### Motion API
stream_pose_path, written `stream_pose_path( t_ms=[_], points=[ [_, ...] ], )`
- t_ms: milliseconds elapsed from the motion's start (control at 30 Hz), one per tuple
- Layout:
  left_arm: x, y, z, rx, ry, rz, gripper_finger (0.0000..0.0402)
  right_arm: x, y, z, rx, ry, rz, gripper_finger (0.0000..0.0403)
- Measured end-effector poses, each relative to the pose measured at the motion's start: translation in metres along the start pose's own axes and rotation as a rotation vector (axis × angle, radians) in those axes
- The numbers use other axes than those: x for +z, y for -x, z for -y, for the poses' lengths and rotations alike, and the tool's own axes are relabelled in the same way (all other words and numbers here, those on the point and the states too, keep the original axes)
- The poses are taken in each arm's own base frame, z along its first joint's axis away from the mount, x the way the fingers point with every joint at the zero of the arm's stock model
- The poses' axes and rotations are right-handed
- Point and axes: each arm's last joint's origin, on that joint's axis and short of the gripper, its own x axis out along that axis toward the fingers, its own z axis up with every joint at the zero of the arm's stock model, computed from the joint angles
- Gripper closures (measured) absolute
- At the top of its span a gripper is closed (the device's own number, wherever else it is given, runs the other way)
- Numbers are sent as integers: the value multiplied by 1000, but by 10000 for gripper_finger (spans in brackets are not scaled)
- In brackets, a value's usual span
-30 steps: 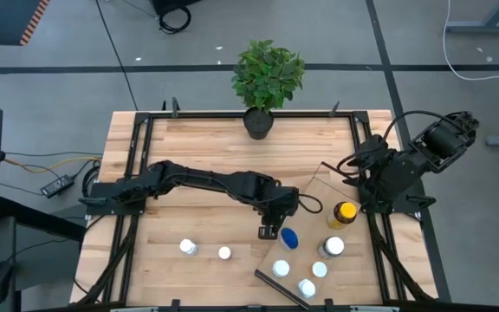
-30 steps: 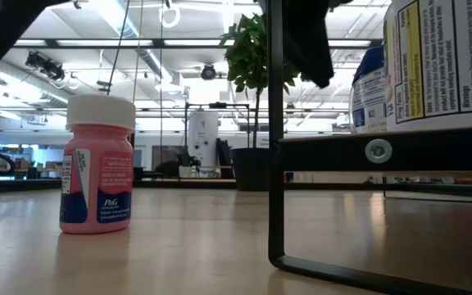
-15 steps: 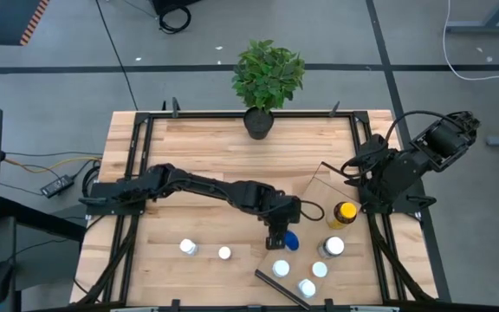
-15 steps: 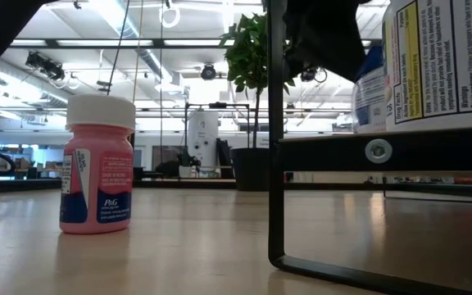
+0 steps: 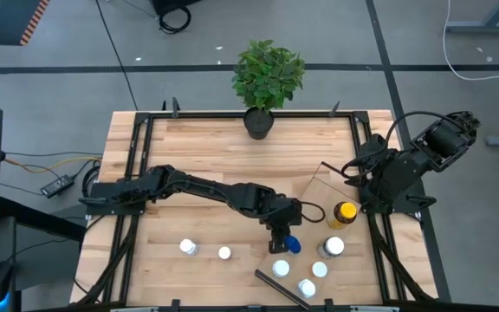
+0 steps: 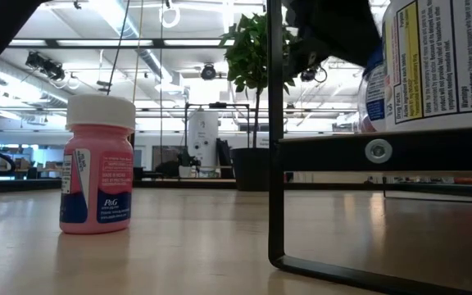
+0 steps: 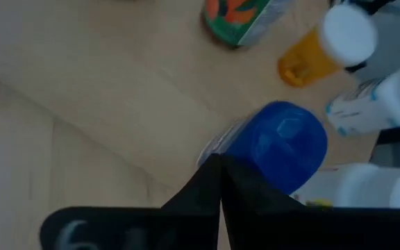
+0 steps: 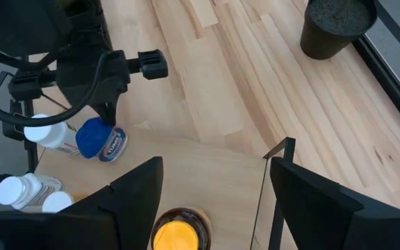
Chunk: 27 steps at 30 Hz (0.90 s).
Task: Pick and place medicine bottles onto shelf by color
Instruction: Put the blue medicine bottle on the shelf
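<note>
Left gripper | fingers together | touching blue-capped bottle, which leans away

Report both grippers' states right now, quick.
Left gripper: shut, empty, fingertips against the blue-capped bottle on the shelf.
Right gripper: open, empty, above the yellow-capped bottle.

Closed dark fingers pressed together right at the blue cap. Past it, an orange bottle standing with a white cap, a green-and-orange labelled one, white bottles alongside, all on pale wood.
</note>
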Motion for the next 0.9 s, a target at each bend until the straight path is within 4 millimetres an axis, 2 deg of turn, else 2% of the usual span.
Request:
stream_pose_path(
  t_ms=[167, 467, 633, 733, 900],
  points=[
    [-1, 0, 2, -9, 17, -7, 394, 0, 0, 0, 0, 7, 0, 131],
    [-18, 5, -12, 21, 73, -212, 387, 0, 0, 0, 0, 7, 0, 131],
    [-15, 4, 0, -137, 52, -194, 396, 0, 0, 0, 0, 8, 0, 131],
    [-14, 3, 6, -152, 37, -173, 394, 0, 0, 0, 0, 10, 0, 131],
    [-13, 3, 4, -130, 36, -160, 386, 0, 0, 0, 0, 15, 0, 131]
  ],
)
